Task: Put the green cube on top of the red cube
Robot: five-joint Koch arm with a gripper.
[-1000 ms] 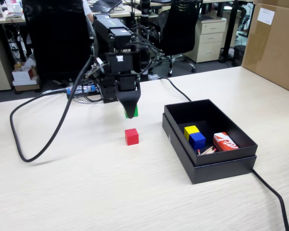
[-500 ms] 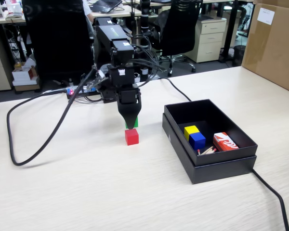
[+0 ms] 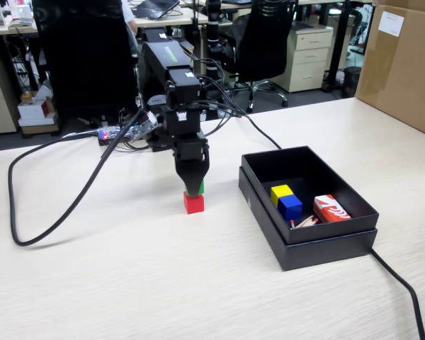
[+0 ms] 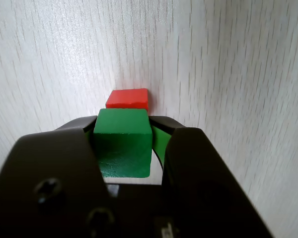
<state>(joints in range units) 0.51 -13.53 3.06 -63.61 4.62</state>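
Tabletop: green cube [image 4: 123, 134] in end effector [image 4: 124, 144].

My arm reached forward and bent steeply down, wrist vertical, gripper [image 3: 193, 190] pointing at the table. Its jaws were clamped on the green cube [image 4: 122, 142], held between the fingertips [image 4: 161, 140].

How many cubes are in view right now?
4: green cube in the end effector over the red cube; yellow cube and blue cube in the black box.
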